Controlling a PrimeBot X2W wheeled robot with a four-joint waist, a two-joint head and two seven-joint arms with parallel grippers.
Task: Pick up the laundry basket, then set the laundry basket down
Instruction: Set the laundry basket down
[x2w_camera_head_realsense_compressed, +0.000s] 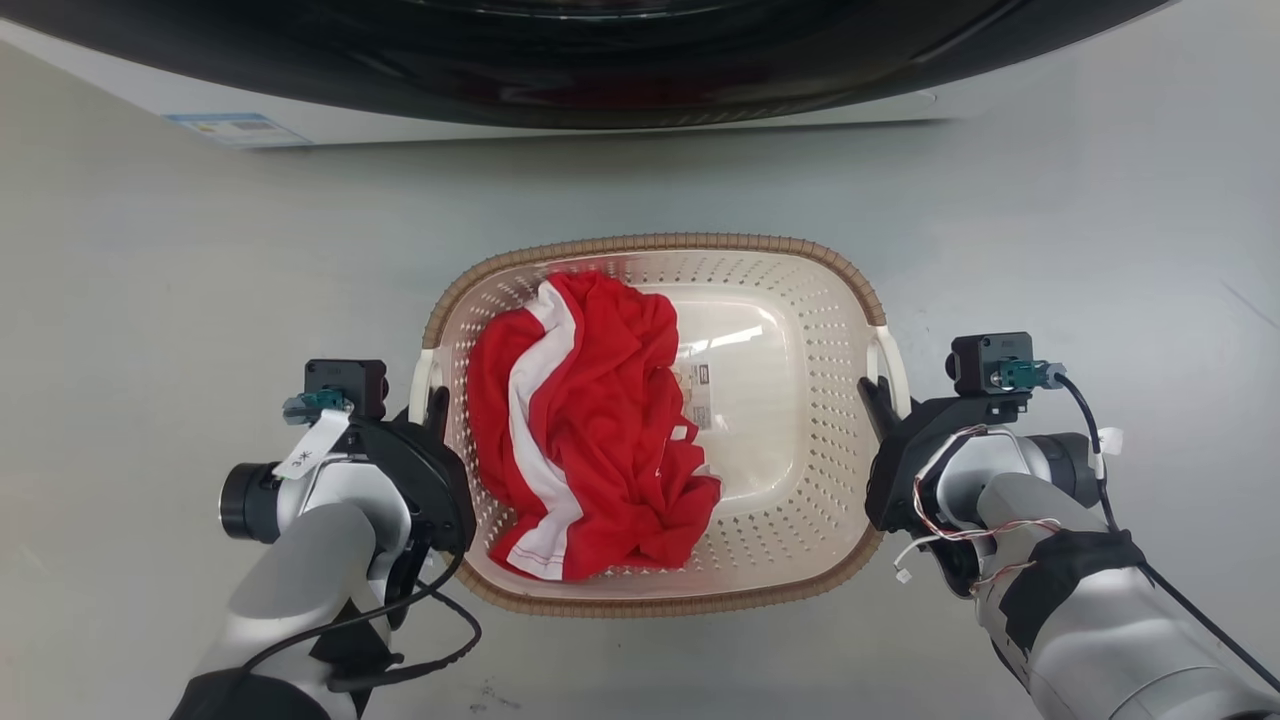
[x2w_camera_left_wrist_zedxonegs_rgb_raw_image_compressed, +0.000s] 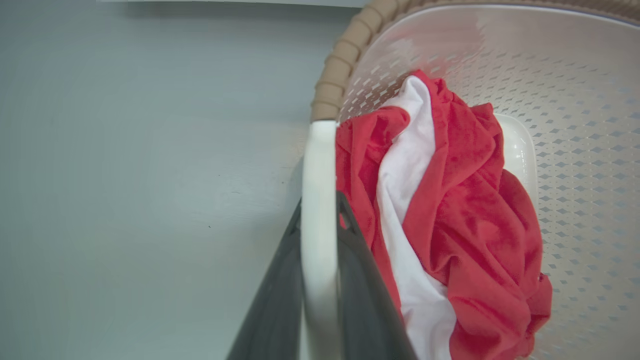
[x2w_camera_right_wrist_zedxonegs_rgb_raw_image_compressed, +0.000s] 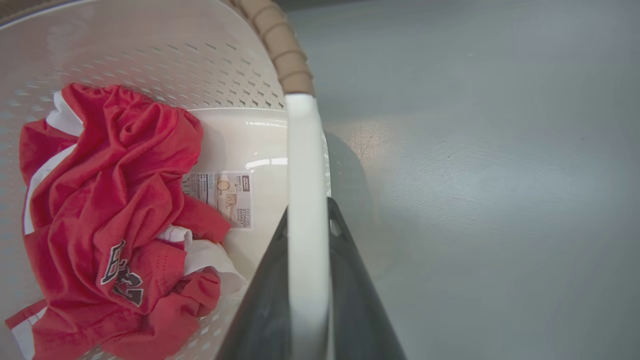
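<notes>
Red-and-white garment (x2w_camera_head_realsense_compressed: 590, 420), crumpled, lying just toward 9 o'clock of centre. Washing machine (x2w_camera_head_realsense_compressed: 600, 60) at 12 o'clock, its blue label (x2w_camera_head_realsense_compressed: 240, 128) at 10 o'clock. Grey floor (x2w_camera_head_realsense_compressed: 150, 280) throughout.

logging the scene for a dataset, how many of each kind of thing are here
basket: 1
shirt: 1
labels: 2
washer: 1
pincers: 2 (left pincer, right pincer)
total: 7

Both arms forward; left pincer (x2w_camera_head_realsense_compressed: 433, 402) and right pincer (x2w_camera_head_realsense_compressed: 879, 396) clamp laundry basket (x2w_camera_head_realsense_compressed: 660, 243) handles.
</notes>
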